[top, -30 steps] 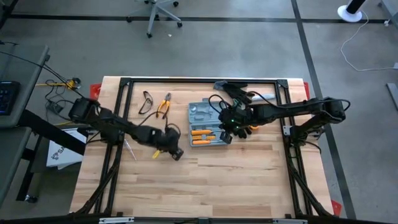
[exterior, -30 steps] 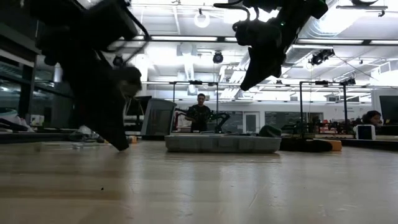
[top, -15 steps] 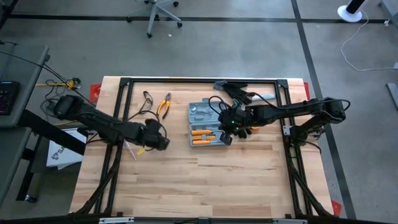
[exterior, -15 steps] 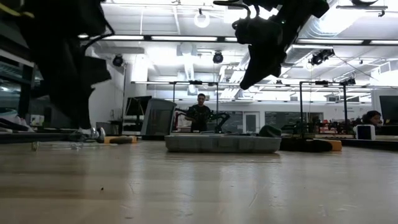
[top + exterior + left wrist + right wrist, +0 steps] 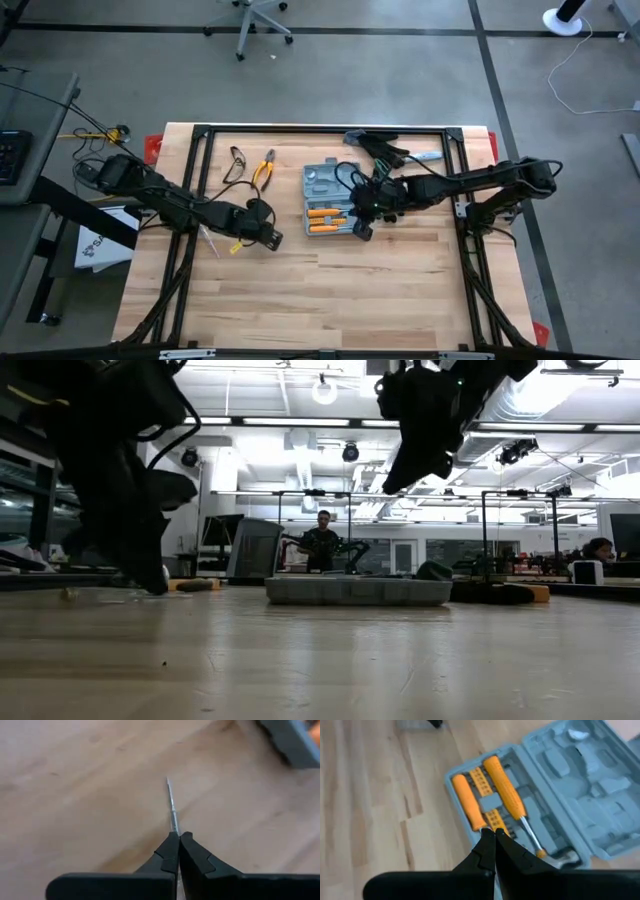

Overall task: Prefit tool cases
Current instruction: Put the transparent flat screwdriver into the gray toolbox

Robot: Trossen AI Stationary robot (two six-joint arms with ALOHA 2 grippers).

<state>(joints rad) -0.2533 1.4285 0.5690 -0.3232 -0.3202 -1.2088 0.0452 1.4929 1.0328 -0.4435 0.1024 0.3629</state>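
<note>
The open tool case (image 5: 330,198) lies on the table (image 5: 330,290) just right of centre, orange screwdrivers (image 5: 506,790) in its front half. The right hand (image 5: 362,228), clenched empty, hovers at its five o'clock corner. The left hand (image 5: 268,238), at nine o'clock from the case, grips a thin metal shaft (image 5: 172,810), possibly a screwdriver.
</note>
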